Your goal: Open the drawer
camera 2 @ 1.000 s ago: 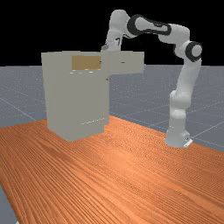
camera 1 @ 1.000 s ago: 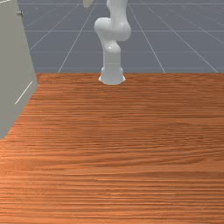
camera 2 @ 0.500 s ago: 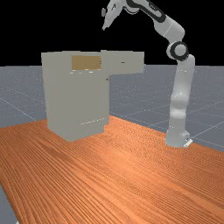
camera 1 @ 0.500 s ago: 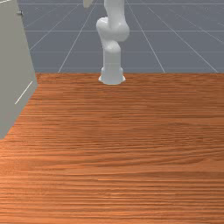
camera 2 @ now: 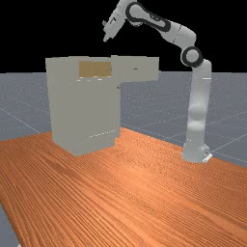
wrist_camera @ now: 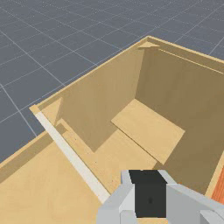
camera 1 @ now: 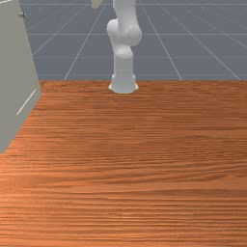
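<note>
Where the drawer (camera 2: 137,68) juts out, item appears open.
Front view: cabinet (camera 1: 17,72), at the front view's left; arm (camera 1: 124,62), standing at the far edge of the table (camera 1: 135,169). Far view: drawer extended at the cabinet's top, toward the arm's base; gripper (camera 2: 105,39) above the cabinet, held high, presumably for clearance. Wrist view: wooden interior (wrist_camera: 103,89), walled, near the gripper; spread or pressed together, cannot tell. Further pull probably unneeded.
</note>
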Controlling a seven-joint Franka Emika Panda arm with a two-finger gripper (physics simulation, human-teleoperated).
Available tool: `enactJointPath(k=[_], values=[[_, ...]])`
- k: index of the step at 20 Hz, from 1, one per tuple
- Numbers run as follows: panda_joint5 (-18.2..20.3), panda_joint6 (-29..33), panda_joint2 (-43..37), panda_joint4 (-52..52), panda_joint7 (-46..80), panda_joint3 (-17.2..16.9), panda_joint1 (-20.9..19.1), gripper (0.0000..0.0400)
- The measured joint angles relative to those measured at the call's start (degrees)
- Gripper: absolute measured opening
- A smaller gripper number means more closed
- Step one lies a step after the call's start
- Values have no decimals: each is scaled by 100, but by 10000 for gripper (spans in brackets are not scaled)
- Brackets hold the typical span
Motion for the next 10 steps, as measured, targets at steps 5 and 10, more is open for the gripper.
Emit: enactJointPath(k=[5,10], values=[[156,145,-58,-819,-41,-19,-18,0],[205,220,-212,-1201,-50,59,26,0]])
